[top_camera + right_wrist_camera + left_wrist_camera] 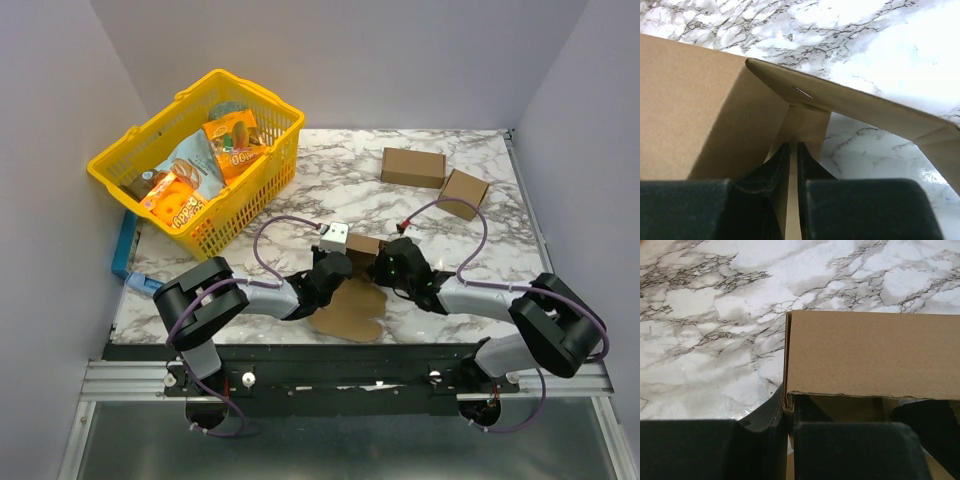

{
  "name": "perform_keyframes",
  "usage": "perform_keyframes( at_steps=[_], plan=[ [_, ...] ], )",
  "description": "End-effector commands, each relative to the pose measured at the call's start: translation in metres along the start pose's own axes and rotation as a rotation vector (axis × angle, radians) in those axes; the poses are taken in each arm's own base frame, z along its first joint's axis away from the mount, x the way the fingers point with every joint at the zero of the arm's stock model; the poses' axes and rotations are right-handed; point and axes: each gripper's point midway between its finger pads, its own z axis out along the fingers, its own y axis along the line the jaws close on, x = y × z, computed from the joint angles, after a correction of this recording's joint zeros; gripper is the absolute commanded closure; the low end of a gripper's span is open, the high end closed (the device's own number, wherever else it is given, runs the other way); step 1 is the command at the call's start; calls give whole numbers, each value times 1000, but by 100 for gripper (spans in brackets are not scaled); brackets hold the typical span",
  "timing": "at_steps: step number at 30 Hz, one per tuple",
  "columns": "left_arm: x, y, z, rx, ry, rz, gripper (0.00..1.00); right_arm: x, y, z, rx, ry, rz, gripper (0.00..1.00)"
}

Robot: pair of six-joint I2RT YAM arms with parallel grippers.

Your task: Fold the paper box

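We see the paper box point(352, 305) lying near the front edge of the marble bench point(440, 230), between the two arms and only partly formed. A flat panel with rounded tabs spreads toward the arm bases, while behind it a wall of the brown cardboard stands raised. The left tool point(338, 265) meets the raised part from the left and the right tool point(388, 262) from the right, the two close to each other. In the left wrist view we find the left tool point(790, 440) clenched on the box point(875, 352): its black fingers point(715, 450) stand almost together, with a thin cardboard edge pinched in the narrow slit between them. That edge is the left corner of a wide upright panel whose top edge runs level across the view. In the right wrist view the right tool point(793, 200) is nearly shut with nothing in its grip, cardboard only showing behind the narrow gap between its fingers point(865, 210). A broad panel stands to the left, and from the corner a flap slants away to the right above the bench point(880, 40). At the rear left of the bench sits a yellow basket point(245, 205) holding snack packets point(205, 165), with a blue object point(125, 245) at the bench edge just beside it. At the rear right a long cuboid point(412, 167) and a squarish cuboid point(464, 192) lie just beside one another, well apart from the paper box.
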Motion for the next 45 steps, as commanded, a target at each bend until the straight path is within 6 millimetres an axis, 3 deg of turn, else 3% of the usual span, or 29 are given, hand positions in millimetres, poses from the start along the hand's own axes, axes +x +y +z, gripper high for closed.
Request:
perform_keyframes(
  at_steps=[1, 10, 13, 15, 18, 20, 21, 22, 24, 27, 28, 31, 32, 33, 35, 39, 42, 45],
  plan=[
    [34, -1, -4, 30, 109, 66, 100, 10, -7, 7, 65, 58, 29, 83],
    [33, -1, -5, 29, 107, 65, 100, 55, -34, 11, 170, 183, 71, 86],
    [34, 0, -5, 25, 108, 67, 100, 51, -35, 9, 171, 170, 47, 85],
    [35, 1, -5, 24, 111, 68, 100, 35, -22, 3, 124, 131, 24, 82],
    [33, 5, -4, 5, 111, 84, 100, 15, 0, -16, 35, 121, -53, 68],
    [30, 7, -4, -6, 100, 95, 100, 17, 1, -30, 19, 152, -78, 60],
    [27, 9, -4, -10, 94, 97, 100, 17, -1, -43, 7, 155, -76, 49],
    [25, 11, -4, -19, 90, 107, 100, 20, -3, -49, -4, 167, -89, 45],
    [23, 16, -5, -27, 89, 107, 100, 25, -2, -70, -44, 195, -83, 38],
    [20, 24, -3, -42, 85, 111, 100, 34, -16, -90, -13, 236, -74, 36],
    [19, 26, -4, -46, 84, 117, 100, 22, -8, -99, -38, 198, -59, 36],
    [17, 29, -5, -48, 75, 130, 100, -4, -12, -116, 9, 144, -100, 35],
    [18, 29, -5, -43, 76, 126, 100, -34, -3, -121, 16, 81, -92, 36],
    [17, 29, -5, -34, 76, 121, 100, -44, -7, -124, 41, 81, -97, 41],
    [17, 27, -5, -27, 75, 118, 100, -83, -12, -121, 62, 49, -90, 46],
    [18, 27, -5, -23, 76, 114, 100, -136, -32, -108, 132, -26, -75, 49],
    [17, 25, -6, -19, 77, 113, 100, -150, -63, -89, 203, -28, -45, 49],
    [17, 25, -5, -17, 78, 109, 100, -140, -86, -64, 228, 20, -45, 49]
  ],
)
